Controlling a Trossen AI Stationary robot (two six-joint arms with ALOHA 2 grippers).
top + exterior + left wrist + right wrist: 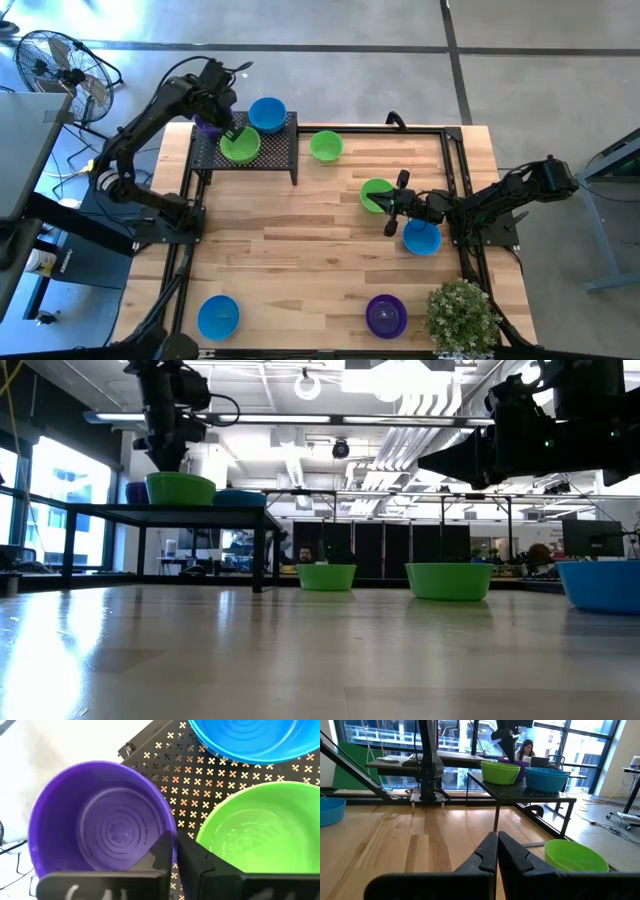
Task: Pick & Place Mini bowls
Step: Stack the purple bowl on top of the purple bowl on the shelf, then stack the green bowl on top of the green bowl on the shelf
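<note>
A black mesh rack (270,150) stands at the table's far left and carries a green mini bowl (241,148), a blue one (267,113) and a purple one (100,820). My left gripper (175,842) reaches down over the rack's far left corner and is shut on the purple bowl, which the arm mostly hides in the high view. My right gripper (392,205) is shut and level over the table's right half, empty, beside a green bowl (374,192). Another green bowl (326,146) rests bottom-down on the table by the rack. My left gripper pinches the purple bowl's wall at its rim (172,832), on the side nearest the green bowl. One finger (159,854) is inside the bowl and the other (196,860) outside. The fingers slant down from above. The bowl stays upright; whether its bottom rests on the rack, I cannot tell.
On the table sit a blue bowl (421,238) under my right arm, a blue bowl (218,316) near left, a purple bowl (386,315) at the near edge, and a potted plant (462,315) at the near right corner. Bare wood lies across the middle.
</note>
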